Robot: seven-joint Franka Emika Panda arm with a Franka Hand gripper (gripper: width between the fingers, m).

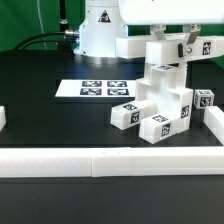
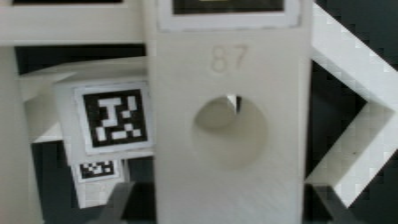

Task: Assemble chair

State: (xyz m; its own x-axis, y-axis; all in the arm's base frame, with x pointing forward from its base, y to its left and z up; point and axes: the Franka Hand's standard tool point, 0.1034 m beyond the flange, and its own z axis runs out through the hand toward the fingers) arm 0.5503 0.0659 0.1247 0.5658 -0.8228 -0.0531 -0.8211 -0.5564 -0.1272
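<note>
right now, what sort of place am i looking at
Likely a robotics lab bench: a white robot arm stands on a black table, beside a marker board of printed tags and tagged white chair parts.

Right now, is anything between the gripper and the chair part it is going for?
Nothing visible. The gripper sits at the top part of the chair, seemingly closed on it. A loose piece lies lower, off to the exterior view's right, out of the way.
</note>
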